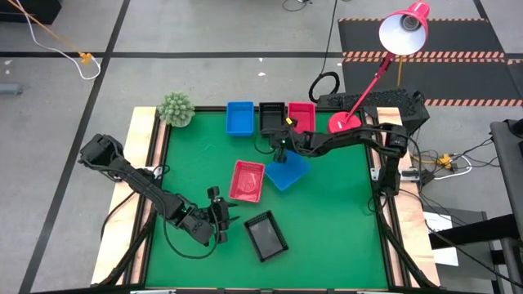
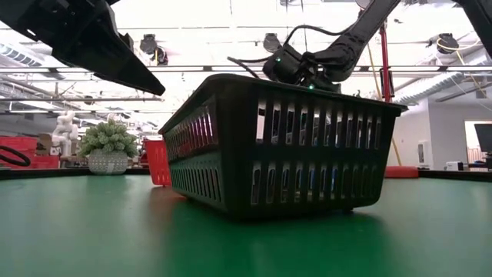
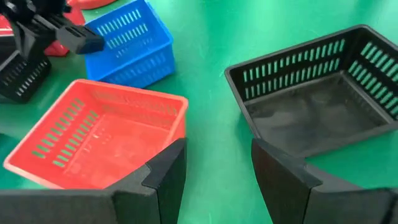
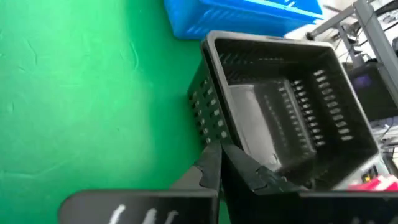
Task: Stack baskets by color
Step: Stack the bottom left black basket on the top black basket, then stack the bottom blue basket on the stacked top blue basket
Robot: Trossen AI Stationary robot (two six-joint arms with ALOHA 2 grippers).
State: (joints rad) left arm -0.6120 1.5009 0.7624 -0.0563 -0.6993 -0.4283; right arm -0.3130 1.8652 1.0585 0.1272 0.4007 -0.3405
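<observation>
From above we see a green worktop [image 1: 327,220]. Along its far edge sit a blue basket [image 1: 239,118], a black basket [image 1: 271,117] and a red basket [image 1: 301,115] in a row. Mid-worktop lie a loose red basket [image 1: 247,180] and a tilted blue basket [image 1: 288,170]; a loose black basket [image 1: 266,235] lies nearer.

The left gripper [image 1: 221,219] hovers beside that one — our left wrist view shows its fingers [image 3: 166,177] spread.

The right gripper [image 1: 278,135] is over the far black basket [image 4: 280,106], its fingers pressed together.
</observation>
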